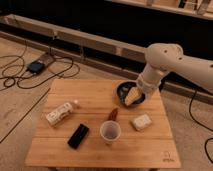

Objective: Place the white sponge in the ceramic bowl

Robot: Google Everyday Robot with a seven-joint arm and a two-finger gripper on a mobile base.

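Note:
The white sponge point(141, 122) lies flat on the wooden table point(95, 150), right of centre and just in front of the ceramic bowl point(122, 90). The bowl is dark and round and sits at the table's back right. My gripper point(133, 96) hangs over the bowl's right half on the pale arm point(165, 62), which reaches in from the right. Its pale fingers point down into the bowl and stand open with nothing between them. The sponge is a short way in front of the gripper and apart from it.
A pale cup point(110, 131) stands at the front centre, with a small brown item point(114, 114) just behind it. A white labelled bottle point(60, 113) lies on the left and a black flat device point(78, 135) in front of it. Cables point(30, 67) run over the floor at left.

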